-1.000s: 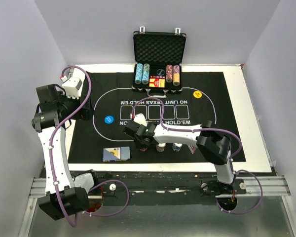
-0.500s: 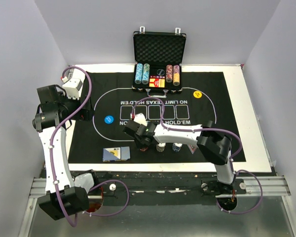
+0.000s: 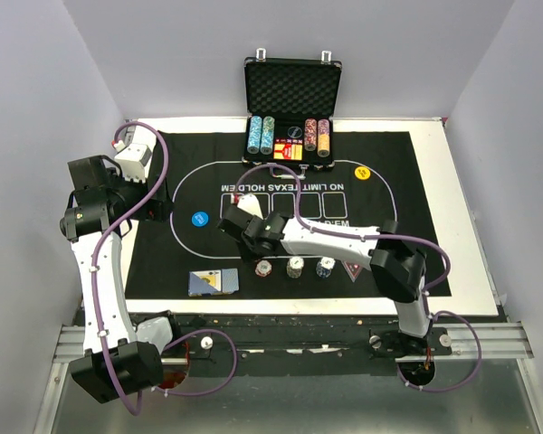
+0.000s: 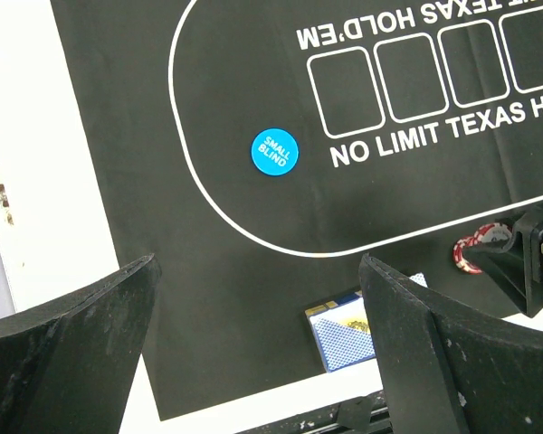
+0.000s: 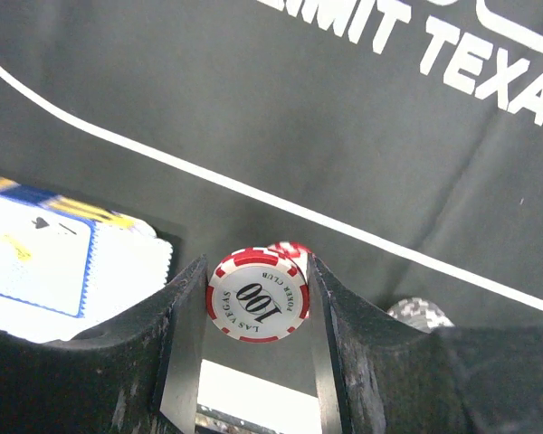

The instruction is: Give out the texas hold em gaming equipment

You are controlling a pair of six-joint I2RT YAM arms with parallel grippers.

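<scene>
Red chip (image 5: 258, 296) now sits pinched in your right gripper (image 5: 258, 274), just raised off the red stack (image 3: 265, 268) at the mat's (image 3: 190, 258) near edge, while your left gripper (image 4: 258, 271) hangs spread wide, so that chip is probably bound for another spot.

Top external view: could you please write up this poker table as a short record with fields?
left end effector: open, empty
right end effector: red-and-white striped poker chip shows between its fingers; grip unclear
blue-backed playing cards: near-left on black printed mat
red triangular marker: near edge, right of centre
blue round button: left part of mat
yellow round button: far side, right of centre
black foam-lined case: open, far edge
</scene>
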